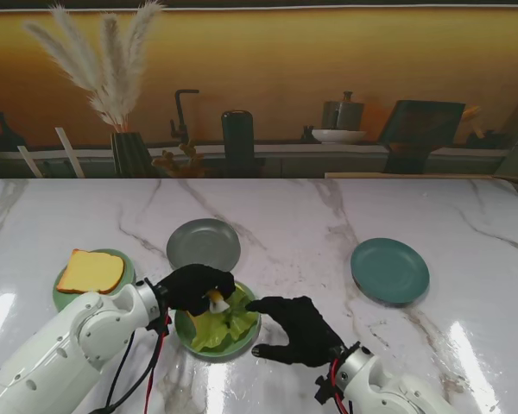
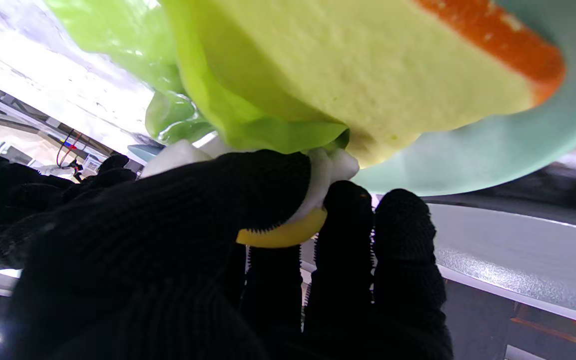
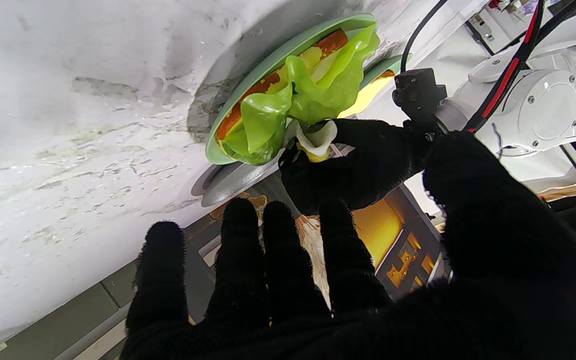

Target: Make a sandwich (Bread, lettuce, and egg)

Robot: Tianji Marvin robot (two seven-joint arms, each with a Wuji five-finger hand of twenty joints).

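I'm working over the marble table (image 1: 328,224), and the sandwich is being built on the green plate (image 1: 186,332) right under my left hand (image 1: 194,286). On that plate a slice of bread (image 2: 367,75) lies flat with lettuce (image 1: 224,321) draped across it. The left hand is clenched around the egg (image 1: 216,303), a white piece with a yellow yolk showing between thumb and fingers, and it holds the egg against the lettuce over the middle of the plate, slightly toward its back; whether the egg already rests its weight there I can't quite tell. So the stack lies directly below the fingertips, and the left hand is the nearer one. My right hand (image 1: 298,330) holds nothing, fingers spread, just beside the plate on the far side from the left. A second slice (image 1: 90,272) waits on its own plate, outboard of the left wrist
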